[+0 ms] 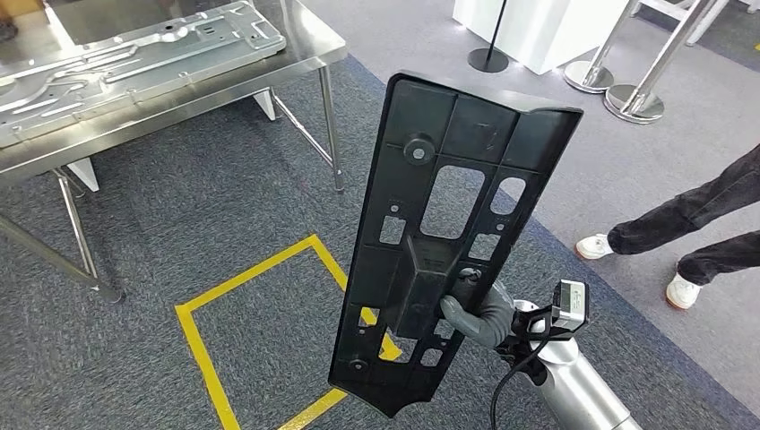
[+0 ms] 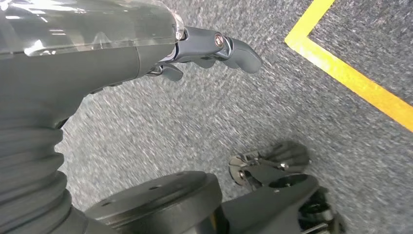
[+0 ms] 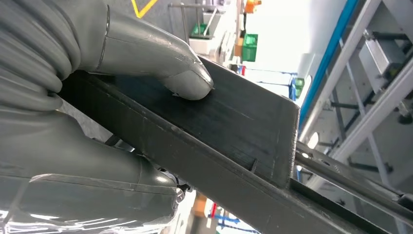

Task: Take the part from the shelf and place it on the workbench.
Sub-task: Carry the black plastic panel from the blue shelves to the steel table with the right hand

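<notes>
Head view: right robot hand (image 1: 479, 313) grips black part (image 1: 448, 242) low on its right edge, thumb hooked over the front face. Part held upright, slightly tilted, long axis running up from the hand, well apart from desk (image 1: 179, 98). Part's ribbed side with cut-outs faces the camera. Steel desk sits up and left of the part, carrying a pressed metal panel (image 1: 134, 54). Yellow floor marking (image 1: 242, 296) on grey carpet just left of the part, partly hidden behind its lower end. Person's legs (image 1: 690, 224) in dark trousers and white shoes right of the part. Stanchion bases (image 1: 618, 90) and a white block (image 1: 538, 27) up and right of the part.

Left wrist view: left robot hand (image 2: 204, 53) hangs over grey carpet, holds nothing. Index finger sticks out nearly straight; other fingers mostly hidden behind the cover, dark tips showing beside the index finger. Hand is open. Yellow tape line (image 2: 350, 78) on the carpet beyond the fingers.

Right wrist view: right robot hand (image 3: 97, 97) clamped on the part (image 3: 234, 131), thumb (image 3: 165, 58) pressed flat on the dark face, palm wrapped under the edge. Grey frame rails (image 3: 360, 83) and a blue upright (image 3: 331, 53) blurred behind the part, green bin (image 3: 250, 47) further back.
</notes>
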Motion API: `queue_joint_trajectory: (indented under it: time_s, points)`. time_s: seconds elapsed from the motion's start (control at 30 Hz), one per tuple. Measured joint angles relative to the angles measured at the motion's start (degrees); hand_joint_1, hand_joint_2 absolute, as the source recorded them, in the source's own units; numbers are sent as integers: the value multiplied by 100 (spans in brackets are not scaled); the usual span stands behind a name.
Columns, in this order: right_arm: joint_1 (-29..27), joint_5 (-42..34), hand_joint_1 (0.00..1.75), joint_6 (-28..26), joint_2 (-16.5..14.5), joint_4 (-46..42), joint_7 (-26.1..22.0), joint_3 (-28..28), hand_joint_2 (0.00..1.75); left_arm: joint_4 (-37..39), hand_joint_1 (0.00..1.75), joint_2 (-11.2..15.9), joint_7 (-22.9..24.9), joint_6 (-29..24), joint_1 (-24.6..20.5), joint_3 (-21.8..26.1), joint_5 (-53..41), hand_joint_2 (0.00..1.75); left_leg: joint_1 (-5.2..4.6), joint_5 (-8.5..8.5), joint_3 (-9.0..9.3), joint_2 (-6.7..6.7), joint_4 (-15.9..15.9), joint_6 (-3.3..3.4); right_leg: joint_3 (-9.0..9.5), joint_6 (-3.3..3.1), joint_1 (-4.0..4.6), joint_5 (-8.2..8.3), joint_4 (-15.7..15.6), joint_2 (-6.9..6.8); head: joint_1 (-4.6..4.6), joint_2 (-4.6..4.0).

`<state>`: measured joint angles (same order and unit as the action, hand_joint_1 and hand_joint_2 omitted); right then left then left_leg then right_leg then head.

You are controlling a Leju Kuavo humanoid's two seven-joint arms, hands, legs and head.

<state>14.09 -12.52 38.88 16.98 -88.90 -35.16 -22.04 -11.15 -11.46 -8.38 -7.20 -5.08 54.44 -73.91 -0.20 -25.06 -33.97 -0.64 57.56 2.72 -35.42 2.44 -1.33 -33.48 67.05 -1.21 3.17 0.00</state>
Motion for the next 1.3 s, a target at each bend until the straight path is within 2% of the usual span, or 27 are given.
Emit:
queue_joint_trajectory:
  time_s: [0.03, 0.07, 0.1, 0.13, 0.17, 0.23, 0.3, 0.33, 0.37, 0.43, 0.5, 0.57, 0.6, 0.63, 0.7, 0.73, 0.8, 0.87, 0.9, 0.97, 1.03, 1.07, 1.1, 1.13, 1.2, 1.23, 1.3]
  points:
    - [-48, 8, 175, -7, 0, -6, 2, 2, 175, 0, 0, -3, 1, 7, -7, -1, -11, 175, -3, -1, 0, -73, 5, 8, -211, 5, 1, -126, 380, 50, 0, 0]
    - [-97, 14, 175, -14, 0, -14, 4, 3, 175, 0, 0, -5, 1, 15, -8, -1, -23, 175, -7, -5, 2, -149, 12, 12, -369, 8, 2, -157, 629, 69, 0, 0]
    - [-137, 17, 175, -24, 0, -29, 7, 5, 175, 0, 0, -7, 1, 21, -7, -3, -36, 175, -11, -10, 3, -227, 24, 11, -432, 5, 2, -72, 670, 78, 0, 0]
    - [-167, 19, 175, -36, 0, -52, 10, 12, 175, 0, 0, -8, 2, 27, -7, -5, -48, 175, -12, -18, 5, -306, 42, 6, -385, -5, 1, 116, 484, 94, 0, 0]
    - [-185, 20, 175, -50, 0, -81, 12, 23, 175, 0, 0, -9, 3, 31, -11, -9, -57, 175, -12, -30, 7, -377, 63, -4, -246, -20, -2, 360, 120, 151, 0, 0]
    - [-215, 21, 175, -76, -4, -142, 14, 60, 175, 0, 0, -15, 15, 37, -29, -16, -79, 175, -17, -57, -10, -505, 110, -40, 36, -53, -14, 652, -559, 373, 1, 0]
    - [-248, 23, 175, -85, -10, -191, 16, 92, 175, 0, 0, -20, 33, 43, -39, -20, -95, 175, -2, -62, -44, -604, 129, -101, 130, -85, -2, 675, -793, 485, 1, 0]
    - [-260, 24, 175, -85, -11, -215, 17, 101, 175, 0, 0, -20, 42, 46, -39, -21, -100, 175, 7, -58, -64, -653, 123, -139, 137, -108, 3, 685, -819, 440, 1, 0]
    - [-262, 25, 175, -85, -11, -237, 19, 105, 175, 0, 0, -18, 51, 49, -35, -21, -103, 175, 15, -63, -70, -639, 124, -172, 155, -143, 0, 697, -844, 385, 0, 0]
    - [-264, 22, 175, -87, -6, -272, 19, 120, 175, 0, 0, -14, 65, 55, -40, -22, -108, 175, 3, -197, -157, -409, 317, -233, 208, -224, -20, 714, -911, 259, 1, 0]
    - [-274, 20, 175, -98, -1, -286, 21, 144, 175, 0, 0, -12, 77, 61, -72, -23, -114, 175, 16, -517, -440, -116, 923, -284, 246, -274, -11, 708, -942, 113, 1, 0]
    - [-290, 19, 175, -128, 0, -289, 24, 174, 175, 0, 0, -11, 103, 66, -110, -27, -141, 175, 48, -749, -761, -28, 1563, -326, 256, -279, 0, 694, -940, -37, 1, 0]
    - [-307, 17, 175, -153, 0, -296, 25, 203, 175, 0, 0, -10, 120, 68, -125, -33, -168, 175, 59, -722, -800, -8, 1639, -340, 262, -273, 1, 685, -939, -112, 1, 0]
    - [-328, 13, 175, -176, 0, -315, 25, 245, 175, 0, 0, -8, 134, 75, -140, -46, -202, 175, 67, -598, -726, 20, 1499, -346, 273, -261, 0, 675, -938, -183, 1, 0]
    - [-376, -7, 175, -199, 0, -383, 27, 363, 175, 0, 0, -7, 169, 100, -180, -94, -267, 175, 66, -249, -330, 201, 752, -331, 312, -224, 4, 649, -938, -312, 1, 0]
    - [-394, -25, 175, -191, 0, -420, 29, 431, 175, 0, 0, -7, 190, 114, -211, -123, -284, 175, 48, -142, -149, 301, 408, -303, 328, -199, 19, 635, -934, -366, 1, 0]
    - [-386, -67, 175, -133, 0, -459, 43, 549, 175, 0, 0, -10, 217, 125, -269, -160, -277, 175, 7, -97, -8, 403, 89, -241, 348, -142, 52, 620, -933, -459, 0, 0]
    - [-292, -88, 175, -63, -4, -439, 70, 596, 175, 0, 0, -11, 220, 115, -291, -164, -221, 175, -2, -78, -21, 309, 58, -168, 354, -77, 54, 614, -942, -530, 1, 0]
    - [-216, -85, 175, -37, -7, -411, 90, 601, 175, 0, 0, -10, 217, 104, -292, -162, -188, 175, 3, -60, -11, 266, 32, -131, 347, -46, 39, 581, -908, -482, 0, 0]
    - [-66, -68, 175, -8, -20, -319, 113, 606, 175, 0, 0, -10, 206, 87, -299, -158, -140, 175, 24, -16, 14, 199, -19, -61, 204, -7, 6, 360, -571, -237, -1, 0]
    - [35, -13, 175, -2, -34, -184, 114, 609, 175, 0, 0, -10, 193, 79, -300, -156, -111, 175, 19, -6, 13, 126, -22, -28, -156, 6, -6, 16, 172, 3, -2, 0]
    - [63, 21, 175, -5, -37, -118, 111, 607, 175, 0, 0, -10, 189, 75, -291, -155, -100, 175, 14, -8, 13, 79, -17, -22, -332, 11, -6, -81, 503, 45, -2, 0]
    - [85, 49, 175, -8, -39, -62, 110, 602, 175, 0, 0, -10, 187, 71, -277, -152, -90, 175, 9, -13, 15, 33, -8, -21, -437, 12, -5, -74, 669, 62, -2, 0]
    - [109, 65, 175, -9, -39, -17, 110, 596, 175, 0, 0, -10, 185, 69, -264, -149, -81, 175, 6, -20, 18, -11, 5, -24, -432, 8, -6, 50, 597, 65, -2, 0]
    - [176, 84, 175, -9, -40, 43, 110, 584, 175, 0, 0, -10, 178, 66, -248, -144, -67, 175, 8, -49, 23, -85, 45, -47, -166, -19, -7, 467, -79, 68, -2, 0]
    - [217, 90, 175, -9, -46, 68, 110, 576, 175, 0, 0, -10, 174, 66, -245, -143, -64, 175, -1, -67, 14, -113, 76, -69, -14, -36, 2, 614, -444, 73, -2, 0]
    - [273, 96, 175, -9, -58, 110, 108, 561, 175, 0, 0, -10, 169, 67, -236, -140, -60, 175, -14, -85, -12, -147, 105, -123, 130, -76, 28, 704, -810, 85, -2, 0]
